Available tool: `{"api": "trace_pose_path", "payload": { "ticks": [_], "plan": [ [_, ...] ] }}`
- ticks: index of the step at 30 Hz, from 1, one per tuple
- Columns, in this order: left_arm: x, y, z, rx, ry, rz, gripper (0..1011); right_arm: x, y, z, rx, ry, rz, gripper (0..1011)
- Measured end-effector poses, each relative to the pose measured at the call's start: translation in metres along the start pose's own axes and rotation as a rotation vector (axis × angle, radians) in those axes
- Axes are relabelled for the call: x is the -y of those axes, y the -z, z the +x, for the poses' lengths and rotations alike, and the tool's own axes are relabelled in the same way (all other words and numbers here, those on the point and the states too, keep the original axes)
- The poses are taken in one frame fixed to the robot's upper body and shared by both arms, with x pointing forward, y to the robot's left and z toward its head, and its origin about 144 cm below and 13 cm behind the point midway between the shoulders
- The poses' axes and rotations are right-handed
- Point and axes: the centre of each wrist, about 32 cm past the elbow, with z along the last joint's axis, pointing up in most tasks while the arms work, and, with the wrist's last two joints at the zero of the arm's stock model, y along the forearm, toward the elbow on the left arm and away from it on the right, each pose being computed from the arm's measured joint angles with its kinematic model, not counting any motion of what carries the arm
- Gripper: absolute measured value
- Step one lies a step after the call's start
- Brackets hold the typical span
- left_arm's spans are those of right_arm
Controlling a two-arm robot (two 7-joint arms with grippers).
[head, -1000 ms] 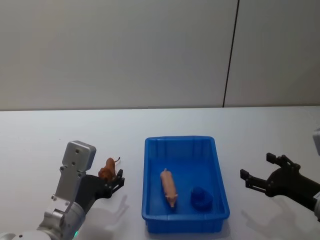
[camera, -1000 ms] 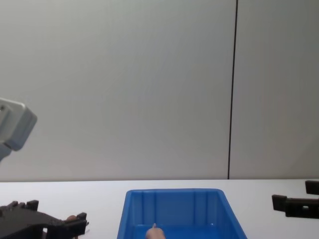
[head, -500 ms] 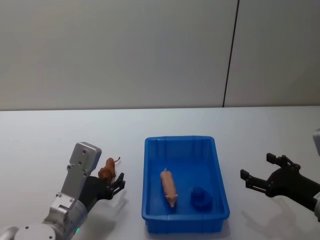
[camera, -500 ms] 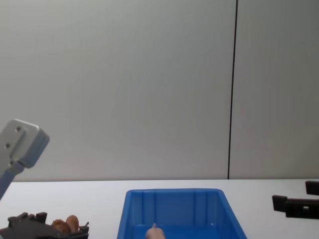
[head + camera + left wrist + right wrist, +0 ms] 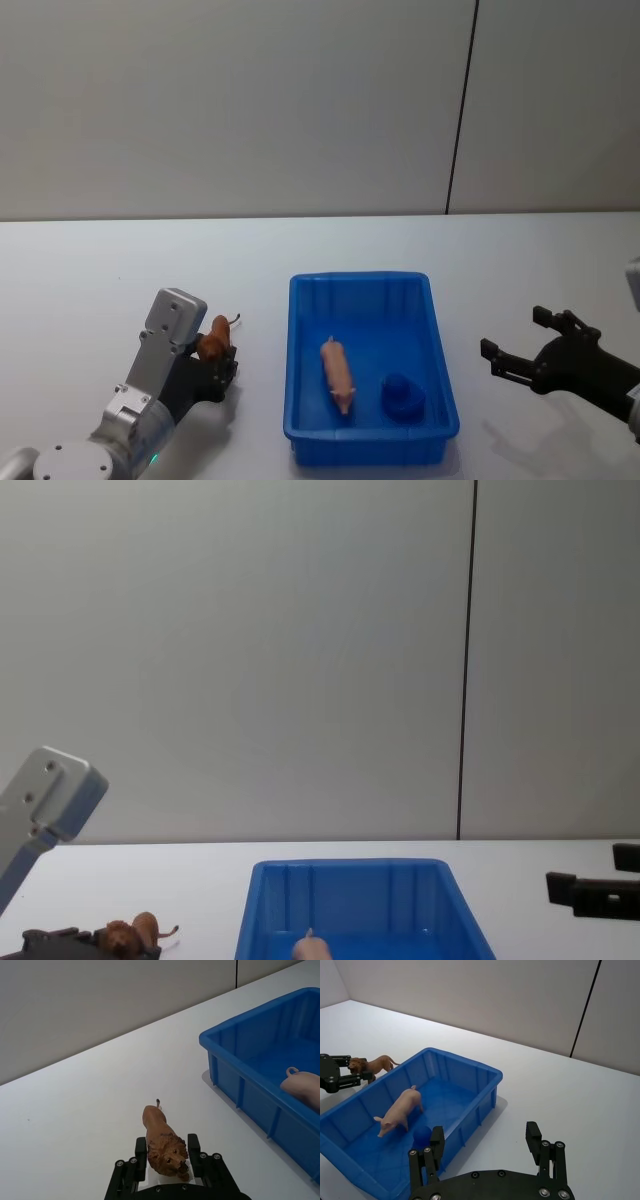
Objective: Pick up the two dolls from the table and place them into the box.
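Wrist view: left gripper (image 5: 167, 1157) round lion (image 5: 164, 1144).

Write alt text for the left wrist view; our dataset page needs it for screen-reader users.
The left pincer is closed on the head of a brown lion doll standing on the white table. Nearby, a blue box holds a pinkish doll.

Wall: plain pale grey panels (image 5: 230, 100) behind the surface's far edge
Seam: thin dark vertical line (image 5: 460, 110), right of centre
Light: soft, even
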Motion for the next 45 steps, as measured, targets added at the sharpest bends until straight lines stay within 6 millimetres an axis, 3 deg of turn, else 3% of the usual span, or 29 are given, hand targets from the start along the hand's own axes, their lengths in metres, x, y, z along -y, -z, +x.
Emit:
{"api": "trace_pose_path", "payload": {
  "ticks": [4,15,24,36,45],
  "plan": [
    [0.001,0.001,0.002,0.003,0.000,-0.009,438,0.000,0.000,0.000,0.000,0.000,0.000,1001],
    [0.002,-0.013,0.006,0.019,-0.004,-0.089,434,0.000,0.000,0.000,0.000,0.000,0.000,1001],
    [0.007,-0.044,0.002,0.043,0.033,-0.207,434,0.000,0.000,0.000,0.000,0.000,0.000,1001],
    [0.021,-0.080,-0.017,0.072,0.174,-0.310,434,0.000,0.000,0.000,0.000,0.000,0.000,1001],
    [0.029,-0.086,-0.034,0.076,0.265,-0.312,434,0.000,0.000,0.000,0.000,0.000,0.000,1001]
  ]
}}
